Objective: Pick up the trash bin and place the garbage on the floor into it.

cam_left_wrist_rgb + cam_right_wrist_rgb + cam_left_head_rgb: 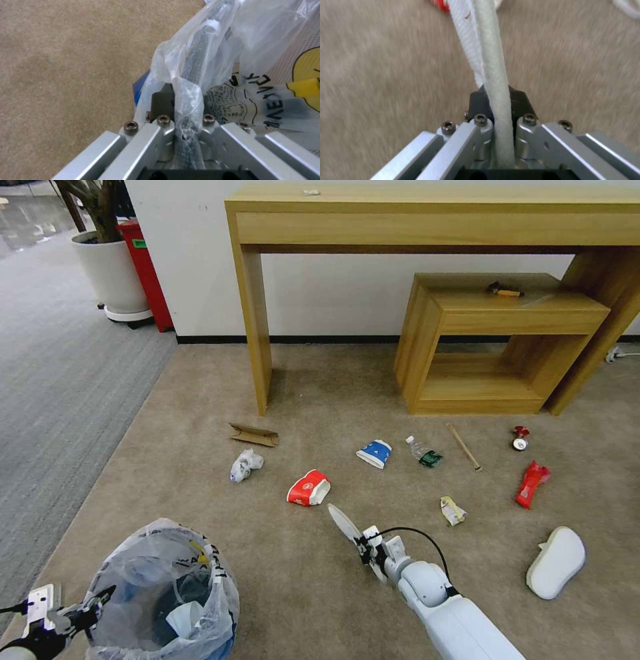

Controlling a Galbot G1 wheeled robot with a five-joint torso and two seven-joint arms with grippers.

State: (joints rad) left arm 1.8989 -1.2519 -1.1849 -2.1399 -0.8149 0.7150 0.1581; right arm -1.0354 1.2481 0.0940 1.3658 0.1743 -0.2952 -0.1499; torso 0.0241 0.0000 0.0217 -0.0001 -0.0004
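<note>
Left gripper (100, 599) jaws clamped on trash bin (163, 593) rim, right gripper (365, 549) jaws pinching white insole (345, 523), red-white cup (309, 489) just ahead

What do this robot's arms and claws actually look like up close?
The right arm is smooth, rounded white-grey plastic with a black cable looping over its wrist. Both grippers, right gripper and left gripper, have silver metal linkages, small hex bolts and black fingertips.
</note>
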